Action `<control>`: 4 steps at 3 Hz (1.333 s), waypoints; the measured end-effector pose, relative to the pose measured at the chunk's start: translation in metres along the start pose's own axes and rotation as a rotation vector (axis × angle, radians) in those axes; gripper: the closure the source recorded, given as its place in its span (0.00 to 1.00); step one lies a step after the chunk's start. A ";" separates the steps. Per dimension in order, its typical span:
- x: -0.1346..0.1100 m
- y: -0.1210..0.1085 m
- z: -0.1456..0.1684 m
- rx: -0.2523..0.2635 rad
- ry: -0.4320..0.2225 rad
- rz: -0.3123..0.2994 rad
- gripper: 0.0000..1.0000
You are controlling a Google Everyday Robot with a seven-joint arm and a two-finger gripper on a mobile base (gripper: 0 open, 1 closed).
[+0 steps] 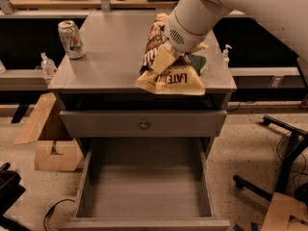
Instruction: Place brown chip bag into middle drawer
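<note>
The brown chip bag [168, 73] hangs upside down over the front right part of the grey cabinet top [106, 57], its tan "LATE JULY" band lowest. My gripper [162, 57] comes in from the upper right and is shut on the bag's upper part; one pale finger [163, 60] shows against the bag. The middle drawer [149, 191] is pulled out below, an open grey tray with nothing in it. The bag is above and behind the drawer's opening.
A closed drawer front with a round knob [143, 125] sits between cabinet top and open drawer. A green sponge [198, 62] lies behind the bag, a soda can [70, 39] at top left. Cardboard boxes [50, 143] stand left, a chair base [279, 167] right.
</note>
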State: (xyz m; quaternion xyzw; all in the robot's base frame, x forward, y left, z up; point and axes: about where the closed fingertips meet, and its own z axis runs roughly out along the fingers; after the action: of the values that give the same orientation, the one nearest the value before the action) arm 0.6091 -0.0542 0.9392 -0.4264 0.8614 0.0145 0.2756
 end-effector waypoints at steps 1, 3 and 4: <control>0.039 0.023 -0.005 -0.038 -0.013 0.026 1.00; 0.144 0.088 -0.007 -0.104 -0.079 0.063 1.00; 0.202 0.117 0.045 -0.206 -0.013 0.110 1.00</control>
State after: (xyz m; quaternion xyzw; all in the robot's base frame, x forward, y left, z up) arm 0.4452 -0.1146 0.7783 -0.4043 0.8757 0.1209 0.2345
